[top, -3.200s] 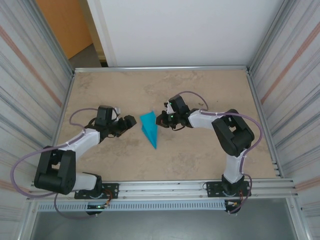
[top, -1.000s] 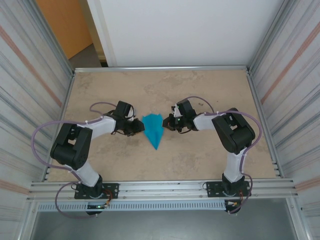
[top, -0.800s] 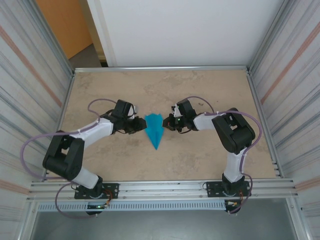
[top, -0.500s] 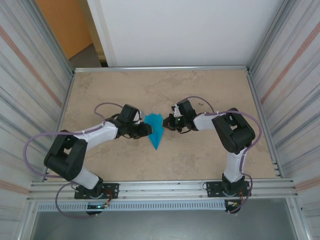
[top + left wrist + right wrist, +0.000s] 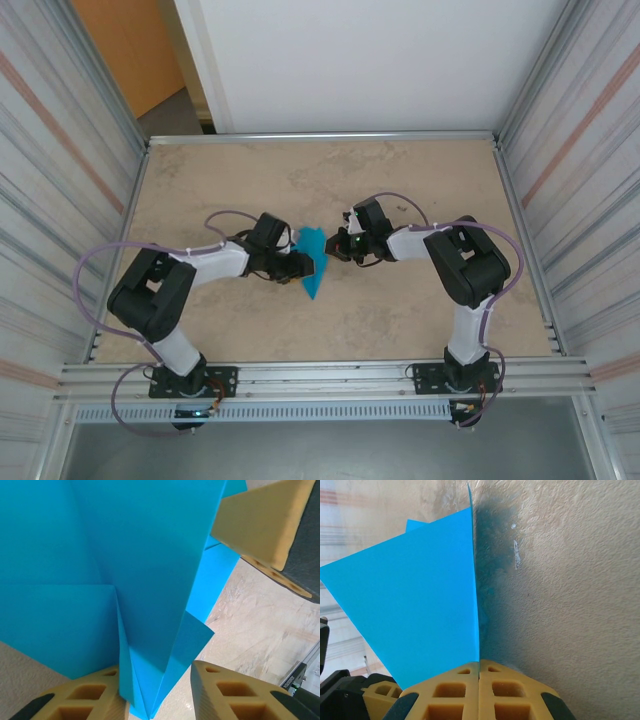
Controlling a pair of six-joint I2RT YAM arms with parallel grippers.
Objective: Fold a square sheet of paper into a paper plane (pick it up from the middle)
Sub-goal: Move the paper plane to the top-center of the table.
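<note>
The teal-blue paper plane [image 5: 313, 263] is a pointed dart near the table's middle, its tip toward the near edge. My right gripper [image 5: 336, 246] is shut on its right edge; in the right wrist view the pads [image 5: 479, 663] pinch the thin upright flap of the plane [image 5: 420, 610]. My left gripper [image 5: 301, 266] is against the plane's left side, open. In the left wrist view the plane's creased layers [image 5: 125, 570] hang down between my left gripper's fingers [image 5: 156, 672], which are apart. A right gripper finger [image 5: 262, 522] shows at the upper right.
The beige table [image 5: 400, 310] is ringed by a metal frame, with corrugated walls left and right and a white panel at the back. Both arms' cables loop over the table beside them.
My left arm has reached to the right until its open fingers straddle the plane's left side. The plane now looks narrower. The right gripper has moved slightly to the right and down, still shut on the paper.
</note>
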